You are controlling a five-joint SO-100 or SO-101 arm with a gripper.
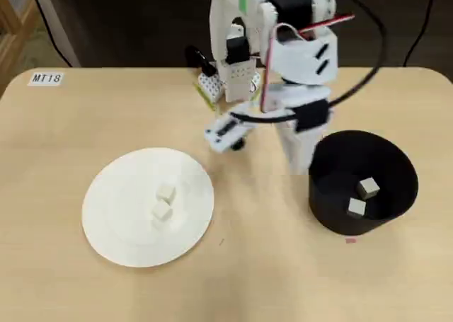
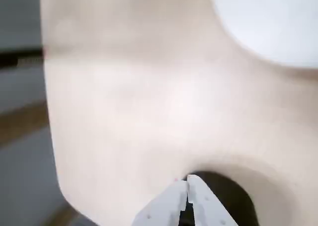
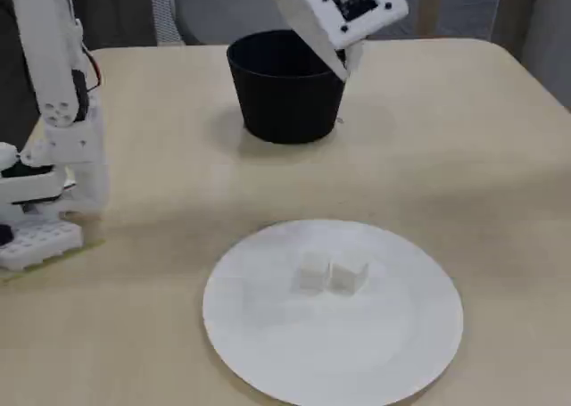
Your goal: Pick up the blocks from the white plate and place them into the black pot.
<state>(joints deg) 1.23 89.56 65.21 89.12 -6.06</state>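
Note:
Two whitish-grey blocks (image 1: 165, 192) (image 1: 161, 211) lie side by side near the middle of the white plate (image 1: 113, 223). They also show in the fixed view (image 3: 313, 272) (image 3: 349, 277) on the plate (image 3: 268, 352). Two more blocks (image 1: 367, 187) (image 1: 356, 207) lie inside the black pot (image 1: 333, 216). My gripper (image 1: 301, 163) hangs at the pot's rim on the plate's side. In the wrist view the gripper (image 2: 188, 180) is shut and empty, with the pot's dark mouth (image 2: 228, 196) below it. In the fixed view the gripper (image 3: 344, 65) is over the pot's (image 3: 285, 103) right rim.
The arm's white base (image 1: 230, 74) stands at the table's far edge in the overhead view, with a label "MT18" (image 1: 47, 78) at the far left corner. Bare wooden table (image 1: 262, 216) lies between plate and pot.

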